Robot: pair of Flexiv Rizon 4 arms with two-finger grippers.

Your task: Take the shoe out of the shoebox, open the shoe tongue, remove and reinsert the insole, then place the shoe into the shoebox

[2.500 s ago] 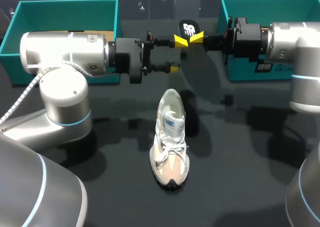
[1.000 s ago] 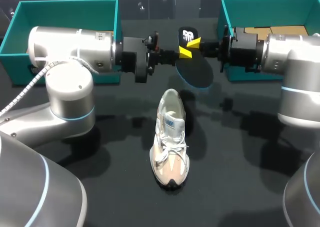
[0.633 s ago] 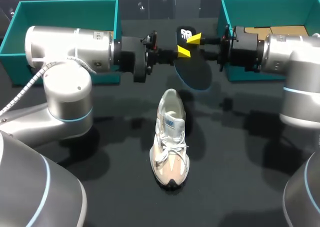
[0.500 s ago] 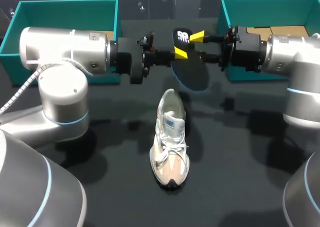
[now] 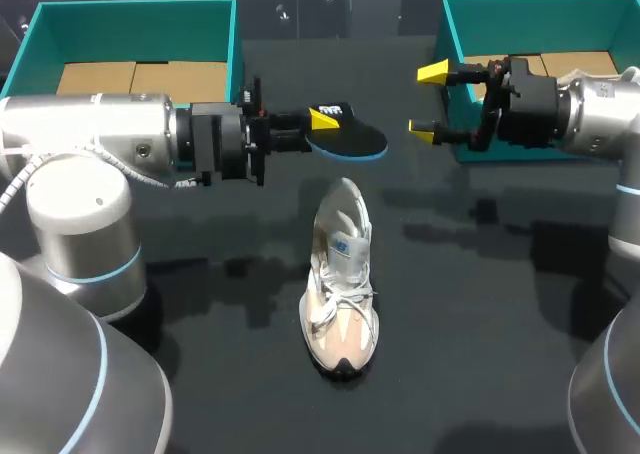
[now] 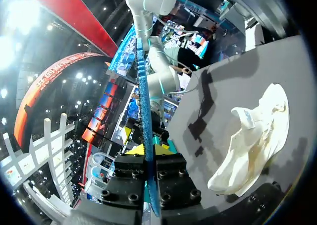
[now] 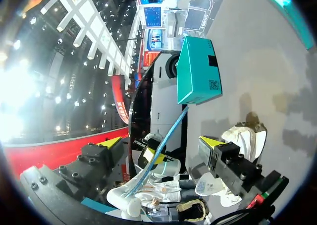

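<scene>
left gripper (image 5: 322,124): clamped on one end of the insole (image 5: 350,141). In the left wrist view (image 6: 147,149) its two yellow tips press the thin sheet (image 6: 144,101) from both sides.
insole: dark on top with a blue edge, held off the table (image 5: 480,374). In the head view it lies roughly level, sticking out from the left gripper toward the right arm (image 5: 600,114). It hangs just beyond the heel of the shoe (image 5: 340,274) and does not touch it.
right gripper (image 5: 428,99): fingers spread wide with nothing between them (image 7: 163,141). It is apart from the free end of the insole, in front of the right-hand box (image 5: 540,9).
shoe: pale sneaker standing on its sole on the table, outside both boxes, heel toward the far side and dark toe tip toward the robot. The laces (image 5: 340,306) cross the front, and the tongue (image 5: 345,244), with a blue label, stands behind them. It also shows beside the left gripper in the left wrist view (image 6: 252,136).
left arm (image 5: 90,139): comes in from the left, level, across the front of the left-hand box (image 5: 130,14).
left-hand box: teal, open on top, at the table's far left, with brown cardboard (image 5: 140,76) on its floor. It shows ahead of the right gripper in the right wrist view (image 7: 195,71).
right-hand box: teal, open on top, at the far right, with brown cardboard inside as well.
</scene>
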